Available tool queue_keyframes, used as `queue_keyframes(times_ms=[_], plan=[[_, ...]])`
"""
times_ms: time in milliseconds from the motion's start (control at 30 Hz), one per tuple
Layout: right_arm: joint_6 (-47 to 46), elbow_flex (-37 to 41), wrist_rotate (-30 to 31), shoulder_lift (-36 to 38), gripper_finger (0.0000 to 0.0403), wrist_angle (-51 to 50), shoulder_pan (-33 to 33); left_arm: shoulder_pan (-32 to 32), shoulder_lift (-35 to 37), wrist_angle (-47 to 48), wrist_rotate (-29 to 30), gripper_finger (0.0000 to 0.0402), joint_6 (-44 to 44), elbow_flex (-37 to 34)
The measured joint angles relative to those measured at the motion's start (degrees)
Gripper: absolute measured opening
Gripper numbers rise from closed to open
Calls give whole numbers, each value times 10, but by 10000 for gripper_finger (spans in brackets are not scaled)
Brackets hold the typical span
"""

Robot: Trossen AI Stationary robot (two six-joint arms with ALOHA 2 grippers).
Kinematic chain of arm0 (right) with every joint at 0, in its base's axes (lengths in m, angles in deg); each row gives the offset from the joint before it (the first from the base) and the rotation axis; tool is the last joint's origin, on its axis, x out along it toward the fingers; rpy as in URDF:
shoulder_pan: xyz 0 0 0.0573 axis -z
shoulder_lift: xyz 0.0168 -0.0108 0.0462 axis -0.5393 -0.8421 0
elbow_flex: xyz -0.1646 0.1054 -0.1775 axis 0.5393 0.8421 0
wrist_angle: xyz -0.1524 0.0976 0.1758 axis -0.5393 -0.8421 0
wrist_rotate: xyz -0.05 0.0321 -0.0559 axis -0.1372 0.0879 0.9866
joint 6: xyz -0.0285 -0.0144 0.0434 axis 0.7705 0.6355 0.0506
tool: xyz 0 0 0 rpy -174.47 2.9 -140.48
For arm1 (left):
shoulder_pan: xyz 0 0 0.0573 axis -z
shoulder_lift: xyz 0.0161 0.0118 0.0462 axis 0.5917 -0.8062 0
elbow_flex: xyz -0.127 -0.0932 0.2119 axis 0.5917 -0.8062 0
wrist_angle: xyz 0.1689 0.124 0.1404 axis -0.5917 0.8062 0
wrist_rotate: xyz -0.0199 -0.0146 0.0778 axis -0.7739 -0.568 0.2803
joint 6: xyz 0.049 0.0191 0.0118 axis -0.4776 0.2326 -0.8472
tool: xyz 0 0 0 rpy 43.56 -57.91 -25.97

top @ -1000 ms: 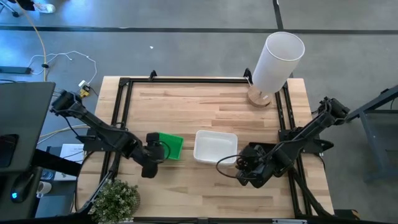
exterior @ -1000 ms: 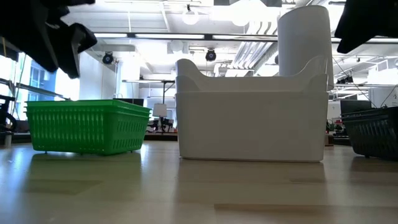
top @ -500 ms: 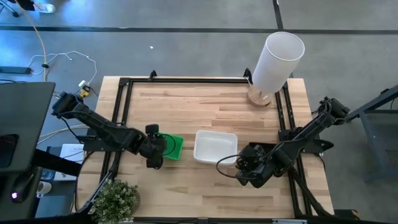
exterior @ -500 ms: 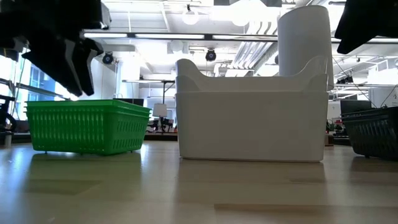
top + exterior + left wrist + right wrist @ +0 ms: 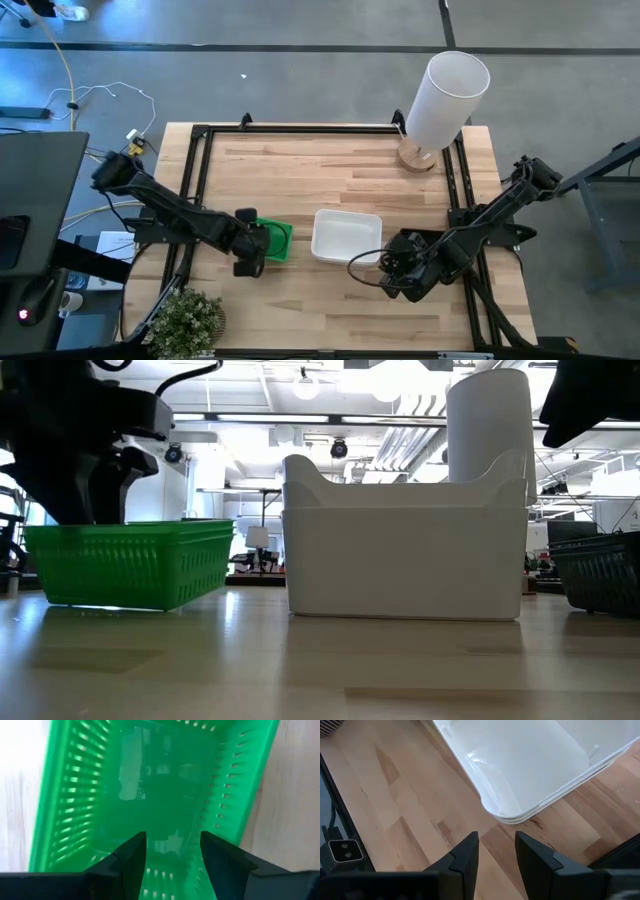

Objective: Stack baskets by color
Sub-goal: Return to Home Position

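Observation:
A bright green basket (image 5: pixel 279 238) sits on the wooden table left of centre. My left gripper (image 5: pixel 251 258) stands open over its left end, pointing steeply down, and its fingers (image 5: pixel 134 854) reach into the basket (image 5: pixel 165 785). In the low view the gripper (image 5: pixel 80 480) covers the basket's left part (image 5: pixel 130 565). A nested stack of white baskets (image 5: pixel 347 237) rests on its base at the centre. My right gripper (image 5: pixel 393 277) hangs open just right of and nearer than that stack, above bare wood, with nothing between its fingers (image 5: pixel 466 851). A black mesh basket (image 5: pixel 600 570) stands at the right. My left gripper comes at the green basket from above, slanting, its jaws open. One finger is inside the basket and the other stands at a long side wall (image 5: pixel 215 805). The fingers hide the place of touch. The basket rests on the table, its rim (image 5: pixel 130 526) slightly off level.
A tall white cylinder on a wooden base (image 5: pixel 442 100) stands at the far right. A potted plant (image 5: pixel 187 320) sits at the near left corner. A black metal frame (image 5: pixel 200 160) runs along the table's edges. Bare wood lies across the far half.
My left gripper has gone down, tipping steeper, onto the green basket's left end, still open. The basket has shifted a little toward the table's left and its rim now slopes. My right arm has kept still.

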State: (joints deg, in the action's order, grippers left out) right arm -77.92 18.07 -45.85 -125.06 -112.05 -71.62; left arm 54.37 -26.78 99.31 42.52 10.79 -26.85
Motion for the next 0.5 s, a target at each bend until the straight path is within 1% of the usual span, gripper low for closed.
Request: queue_keyframes(times_ms=[267,500], plan=[[0,0,0,0,116,-1,0,0,-15,-7,-4,177,25,0],[2,0,1,0,116,-3,0,0,-14,-8,-3,177,25,0]])
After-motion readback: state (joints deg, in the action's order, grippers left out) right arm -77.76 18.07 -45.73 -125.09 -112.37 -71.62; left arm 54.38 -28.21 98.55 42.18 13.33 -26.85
